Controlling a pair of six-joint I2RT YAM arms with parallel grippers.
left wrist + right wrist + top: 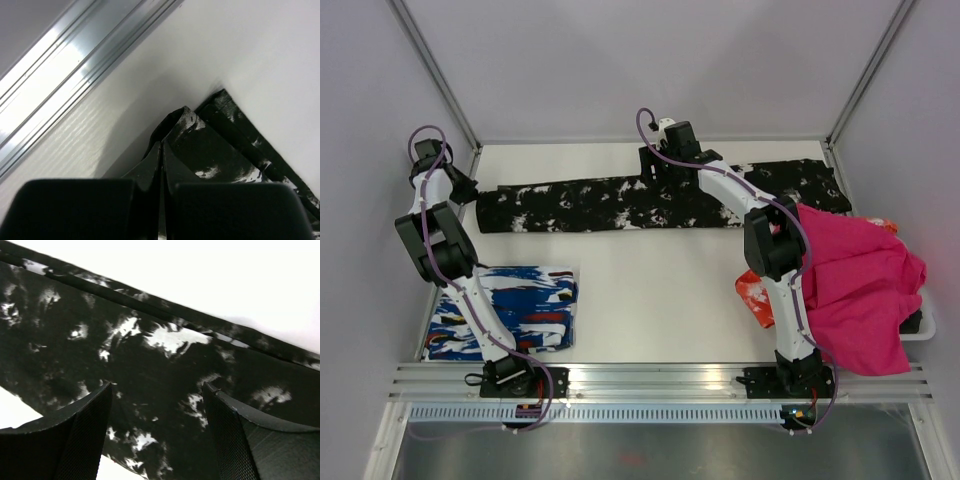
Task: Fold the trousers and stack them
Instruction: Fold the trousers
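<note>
Top external — found the trousers [580, 208] flat along worktop's [660, 290] far edge. Pinched a leg-end corner in clenched left jaws; hung right jaws spread, empty, over mid-length. Judged soft, limp — best taken by hem corners.

- The trousers [620, 205] were black with white splatter, lying flat.
- They stretched left to right along the table's far side, legs together.

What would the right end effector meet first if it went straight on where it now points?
The right end effector, open, points down at the long black fabric trousers with white splatter print; likely cloth first, gap unclear.
</note>
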